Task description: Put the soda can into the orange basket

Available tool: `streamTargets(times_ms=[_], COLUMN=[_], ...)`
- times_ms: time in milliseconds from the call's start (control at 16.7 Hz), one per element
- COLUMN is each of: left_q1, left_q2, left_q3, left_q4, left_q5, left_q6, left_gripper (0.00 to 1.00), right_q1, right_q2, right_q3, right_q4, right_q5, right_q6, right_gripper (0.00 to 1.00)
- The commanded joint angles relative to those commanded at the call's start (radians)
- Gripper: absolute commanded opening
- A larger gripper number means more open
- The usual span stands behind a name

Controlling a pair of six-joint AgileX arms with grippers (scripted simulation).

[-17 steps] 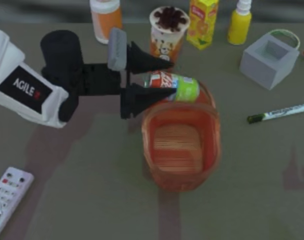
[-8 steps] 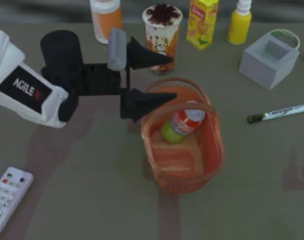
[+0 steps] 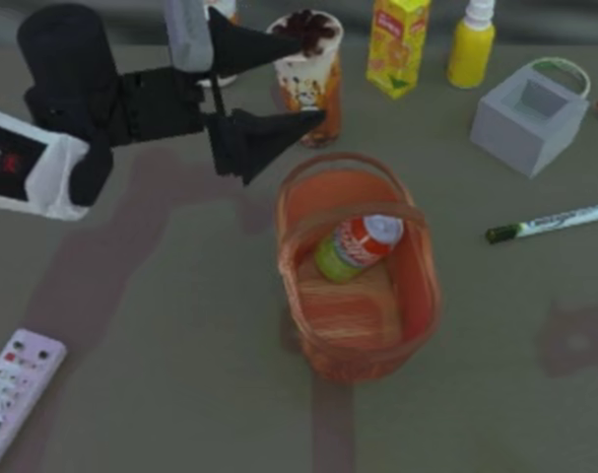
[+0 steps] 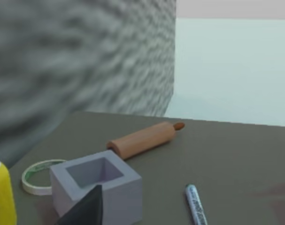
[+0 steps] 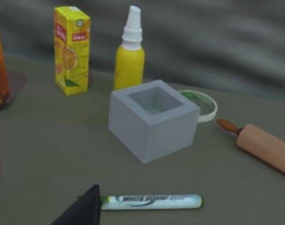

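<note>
One cylindrical soda can (image 3: pixel 359 245) lies tilted inside the woven oval orange basket (image 3: pixel 417 296); left end effector (image 3: pixel 308 76) spread, empty.

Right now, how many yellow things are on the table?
2. The yellow juice box stands at the table's far edge, right of the drink cup. The yellow squeeze bottle stands just right of the juice box. More could be hidden under the left arm.
</note>
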Motion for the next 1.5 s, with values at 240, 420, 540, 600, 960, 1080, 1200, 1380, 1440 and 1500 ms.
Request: streamTargets(times_ms=[240,420,540,600,960,1080,1200,1380,1440,1500], left_q1=[0.067,0.121,0.155,0.171,0.244,0.260,0.271,0.280,0.281,0.282], left_q2=[-0.349,-0.679,-0.907,-1.018,-1.606,-1.765,-1.897,-2.022,-2.043,-2.053], left_q3=[-0.114,-0.251,-0.359,-0.417,-0.774,-0.880,-0.970,-1.063,-1.080,-1.088], left_q4=[-0.145,-0.292,-0.400,-0.455,-0.763,-0.847,-0.915,-0.981,-0.993,-0.999], left_q5=[-0.185,-0.362,-0.486,-0.547,-0.882,-0.970,-1.042,-1.111,-1.123,-1.129], left_q6=[-0.062,-0.097,-0.110,-0.112,-0.074,-0.049,-0.022,0.009,0.015,0.018], left_gripper=[1.00,1.00,1.00,1.00,1.00,1.00,1.00,1.00,1.00,1.00], right_q1=[0.106,0.195,0.257,0.289,0.461,0.509,0.550,0.590,0.597,0.601], right_q2=[0.333,0.648,0.877,0.993,1.618,1.780,1.913,2.034,2.054,2.064], right_q3=[0.330,0.641,0.867,0.981,1.599,1.758,1.888,2.007,2.027,2.037], right_q4=[-0.234,-0.443,-0.593,-0.668,-1.068,-1.173,-1.261,-1.344,-1.358,-1.365], right_q5=[0.000,0.005,0.009,0.011,0.019,0.019,0.019,0.017,0.016,0.016], right_q6=[-0.153,-0.289,-0.386,-0.435,-0.696,-0.765,-0.824,-0.881,-0.890,-0.895], right_gripper=[1.00,1.00,1.00,1.00,1.00,1.00,1.00,1.00,1.00,1.00])
